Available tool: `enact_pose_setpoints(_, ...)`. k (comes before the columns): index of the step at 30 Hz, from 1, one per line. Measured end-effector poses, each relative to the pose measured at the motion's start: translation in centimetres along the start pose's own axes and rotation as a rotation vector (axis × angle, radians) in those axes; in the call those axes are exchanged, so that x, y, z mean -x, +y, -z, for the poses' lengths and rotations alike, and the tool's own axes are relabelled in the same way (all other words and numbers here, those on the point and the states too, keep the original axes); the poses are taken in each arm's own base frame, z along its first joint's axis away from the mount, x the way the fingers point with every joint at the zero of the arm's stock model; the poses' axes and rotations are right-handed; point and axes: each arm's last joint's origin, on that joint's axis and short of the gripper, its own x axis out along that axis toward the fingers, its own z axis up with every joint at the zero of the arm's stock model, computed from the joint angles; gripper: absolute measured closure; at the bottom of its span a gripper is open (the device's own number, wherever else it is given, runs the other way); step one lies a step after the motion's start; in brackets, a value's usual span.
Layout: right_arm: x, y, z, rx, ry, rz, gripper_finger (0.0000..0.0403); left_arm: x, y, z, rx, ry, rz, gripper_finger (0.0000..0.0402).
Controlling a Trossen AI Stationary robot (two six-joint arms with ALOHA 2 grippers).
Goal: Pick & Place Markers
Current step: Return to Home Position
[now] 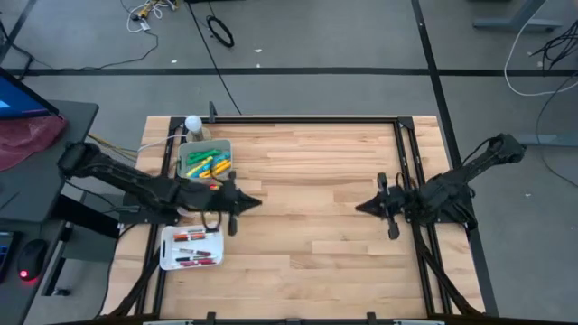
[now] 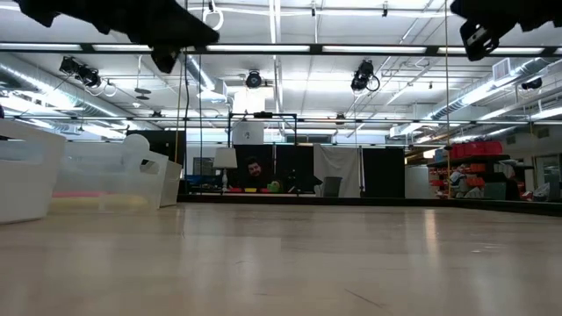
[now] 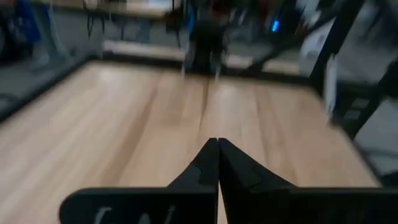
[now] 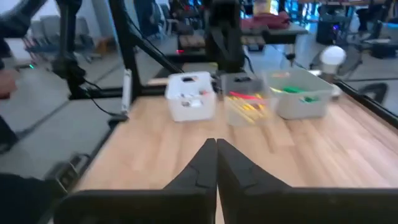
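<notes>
**Both grippers closed and empty, markers sitting in the bins**

- Left gripper [image 1: 254, 202]: hangs over the left-middle of the wooden table [image 1: 307, 162], nose toward the centre. Fingers are pressed tip to tip with nothing between them.
- Right gripper [image 1: 362, 207]: mirror pose over the right-middle, facing the left one and well apart from it. Its fingers also meet at the tips, and it carries nothing.
- Markers [image 1: 206, 160]: green and yellow ones lie in the tinted bin [image 1: 180, 162] near the table's far left corner.
- White bin [image 1: 163, 253]: sits nearer the front left edge and holds red and dark-ended markers, lying flat.
- Clear bin [image 4: 249, 118]: stands between the other two in the right wrist view, with yellow and red markers inside. From above it is mostly hidden under the left arm.
- White ball [image 1: 192, 123]: sits just beyond the tinted bin at the table's edge.
- Writing: there are pale marks on the left gripper's body in its wrist view, too blurred to read. I can't make out any print on the markers or bins.
- Low view: the bins stand at the left, and a person shows far back in the room.
</notes>
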Motion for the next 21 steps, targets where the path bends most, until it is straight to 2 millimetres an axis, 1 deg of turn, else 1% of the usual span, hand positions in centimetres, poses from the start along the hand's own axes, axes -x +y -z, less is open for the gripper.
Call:
enact_pose_setpoints(2,0.7,-0.9,-0.2,0.003,-0.001,0.004,0.0396,1.6,0.8,-0.4,0.013,-0.060,0.001,0.0399)
enact_pose_setpoints(5,1.6,-2.1,-0.7,0.000,-0.029,-0.041,0.0399,4.2,2.3,-0.2,0.041,-0.133,-0.008,0.0399)
enact_pose_setpoints(8,2.2,-3.2,-1.2,0.010,-0.070,-0.066,0.0400,6.4,3.7,0.4,0.074,-0.209,-0.032,0.0399)
enact_pose_setpoints(12,3.0,-4.8,-1.2,0.018,-0.078,-0.039,0.0401,8.8,5.2,1.1,0.108,-0.294,-0.047,0.0399)
enact_pose_setpoints(16,3.6,-5.8,-0.6,-0.014,-0.073,-0.046,0.0402,10.7,6.0,1.7,0.115,-0.316,-0.056,0.0399)
enact_pose_setpoints(19,3.5,-6.3,0.4,-0.043,-0.101,-0.067,0.0402,11.9,6.3,2.1,0.122,-0.338,-0.047,0.0399)
enact_pose_setpoints(21,3.2,-6.6,1.6,-0.067,-0.108,-0.075,0.0402,12.6,6.5,2.2,0.125,-0.352,-0.034,0.0399)
